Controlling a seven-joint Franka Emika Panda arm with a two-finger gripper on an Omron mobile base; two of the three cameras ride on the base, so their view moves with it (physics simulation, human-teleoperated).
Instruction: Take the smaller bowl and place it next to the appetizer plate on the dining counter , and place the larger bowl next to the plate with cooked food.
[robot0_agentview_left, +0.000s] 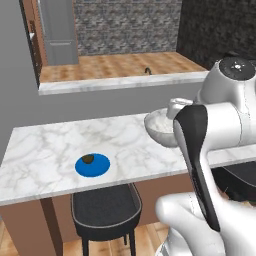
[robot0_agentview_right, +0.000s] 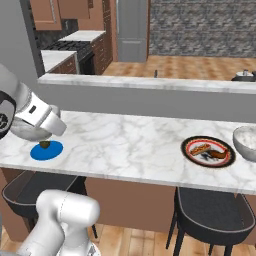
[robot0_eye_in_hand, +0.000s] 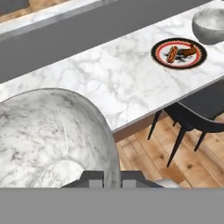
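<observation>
The gripper (robot0_eye_in_hand: 112, 177) is closed on the rim of the smaller bowl (robot0_eye_in_hand: 48, 135), which hangs in the air over the dining counter (robot0_agentview_left: 50, 150); in the hand view its two dark tips pinch the marbled wall from both sides. In the left base view this bowl (robot0_agentview_left: 161, 127) floats above the slab, to the right of the appetizer plate (robot0_agentview_left: 92, 165) and apart from it. In the right base view it sits just above and to the left of the blue plate (robot0_agentview_right: 46, 150), partly hidden by the arm. The larger bowl (robot0_agentview_right: 246, 142) already stands at the far right end of the counter, just beside the plate with cooked food (robot0_agentview_right: 208, 151) — so that half of the task looks finished. The step in hand, as I judge it, is the carrying of the small bowl to its place. The next move calls for lowering it onto bare marble near the blue plate without touching the plate or its dark morsel, keeping it level, and opening the fingers only when the base rests on the counter. I can read no brand, label or writing anywhere — the surfaces are plain.
</observation>
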